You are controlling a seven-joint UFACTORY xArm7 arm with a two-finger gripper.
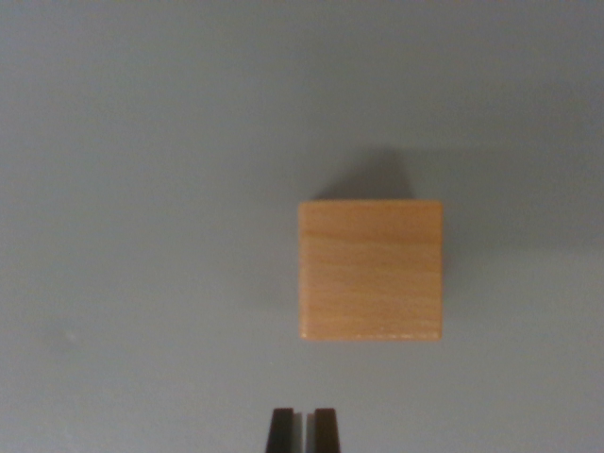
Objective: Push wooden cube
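A light wooden cube (371, 269) rests on a plain grey surface (142, 189), a little to the right of the wrist view's middle, with its shadow falling behind it. At the bottom edge, my gripper (303, 429) shows as two dark fingertips close together with only a thin gap and nothing between them. The fingertips sit below the cube and slightly to its left, apart from it, with a strip of bare surface between them and the cube's near face.
Grey surface fills the view on all sides of the cube. No other objects or edges show.
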